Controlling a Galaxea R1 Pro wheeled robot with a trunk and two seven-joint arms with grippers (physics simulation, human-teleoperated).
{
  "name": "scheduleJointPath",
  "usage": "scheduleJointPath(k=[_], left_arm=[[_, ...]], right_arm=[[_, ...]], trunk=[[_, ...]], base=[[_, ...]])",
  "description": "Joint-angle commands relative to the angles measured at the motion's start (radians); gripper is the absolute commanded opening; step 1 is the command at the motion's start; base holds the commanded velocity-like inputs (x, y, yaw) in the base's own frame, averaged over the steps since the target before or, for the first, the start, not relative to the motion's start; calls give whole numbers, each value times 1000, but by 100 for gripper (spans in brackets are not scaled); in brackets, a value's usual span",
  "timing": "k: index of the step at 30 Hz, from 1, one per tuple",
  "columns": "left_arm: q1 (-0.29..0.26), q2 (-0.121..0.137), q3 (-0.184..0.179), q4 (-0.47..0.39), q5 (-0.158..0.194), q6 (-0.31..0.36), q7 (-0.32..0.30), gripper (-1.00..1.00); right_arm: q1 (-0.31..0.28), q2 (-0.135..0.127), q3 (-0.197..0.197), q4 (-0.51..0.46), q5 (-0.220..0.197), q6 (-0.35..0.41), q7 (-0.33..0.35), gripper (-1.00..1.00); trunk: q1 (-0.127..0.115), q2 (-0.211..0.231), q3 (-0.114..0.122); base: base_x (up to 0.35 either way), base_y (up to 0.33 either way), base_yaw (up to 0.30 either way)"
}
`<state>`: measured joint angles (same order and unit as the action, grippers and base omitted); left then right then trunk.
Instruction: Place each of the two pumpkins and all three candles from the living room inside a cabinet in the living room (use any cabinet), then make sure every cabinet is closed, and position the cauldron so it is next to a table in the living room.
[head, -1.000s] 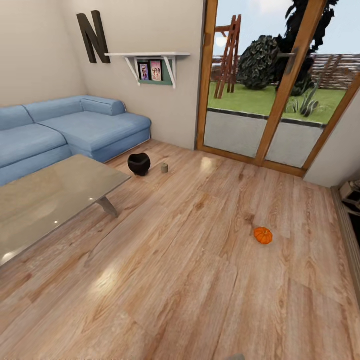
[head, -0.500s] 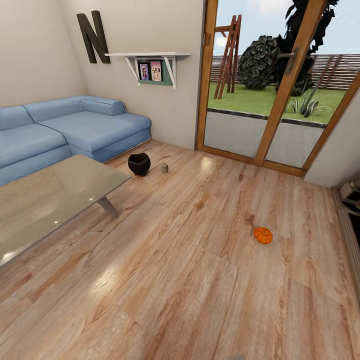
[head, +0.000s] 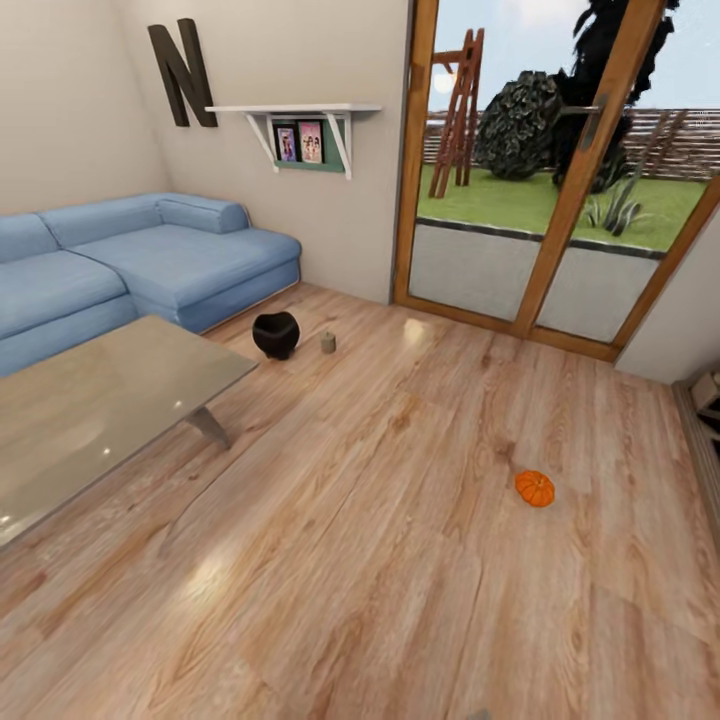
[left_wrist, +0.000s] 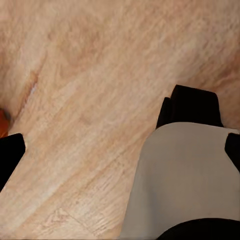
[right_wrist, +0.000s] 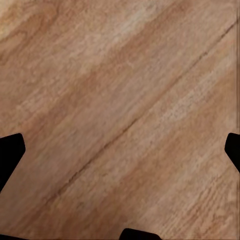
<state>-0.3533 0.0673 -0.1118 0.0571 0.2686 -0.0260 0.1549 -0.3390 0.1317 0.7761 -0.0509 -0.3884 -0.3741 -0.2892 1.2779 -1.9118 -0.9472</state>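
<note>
A: Where do things stand in the room?

B: One pumpkin (head: 535, 488) lies alone on the wood floor (head: 380, 560), well ahead of the robot and off toward its right side, not far from the glass doors (head: 520, 170). A candle (head: 328, 342) stands upright on the floor just beside the black cauldron (head: 276, 334), far ahead on the left, near the corner of the blue sofa (head: 150, 255).

A: And the cauldron, is it where it should be?

B: It sits just past the far corner of the glass tabletop (head: 100, 400), so I judge it may already count as next to a table. That step probably needs little work.

A: What about the fingers?

B: In the left wrist view the left gripper (left_wrist: 120, 150) shows dark tips at both edges of the picture, spread wide with nothing between them but floor and part of the robot's own pale body. The right gripper (right_wrist: 120, 150) is likewise spread, hanging over bare planks and holding nothing.

A: Why are they held like that?

B: My guess is the robot is travelling, arms tucked down and pointed at the floor, fingers ready. The pumpkin looks like the nearest pick, with a bit of orange showing close to the left fingers.
</note>
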Motion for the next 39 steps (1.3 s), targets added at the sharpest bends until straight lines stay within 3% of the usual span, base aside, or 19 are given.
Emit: scheduleJointPath(k=[1,23,31,39], left_arm=[[4,4,0,0,0,-1,0,100],[12,4,0,0,-2,-8,-4,100],[12,8,0,-2,-3,-8,-156,100],[11,9,0,-2,-3,-8,-176,100]], right_arm=[[0,-1,0,0,0,0,0,100],[0,-1,0,14,-2,1,0,100],[0,-1,0,14,-3,1,-1,100],[0,0,0,14,-3,2,-1,100]], trunk=[[0,0,0],[0,0,1],[0,0,7],[0,0,7]], base=[[337,0,0],[338,0,-15],[338,0,-199],[338,0,-16]])
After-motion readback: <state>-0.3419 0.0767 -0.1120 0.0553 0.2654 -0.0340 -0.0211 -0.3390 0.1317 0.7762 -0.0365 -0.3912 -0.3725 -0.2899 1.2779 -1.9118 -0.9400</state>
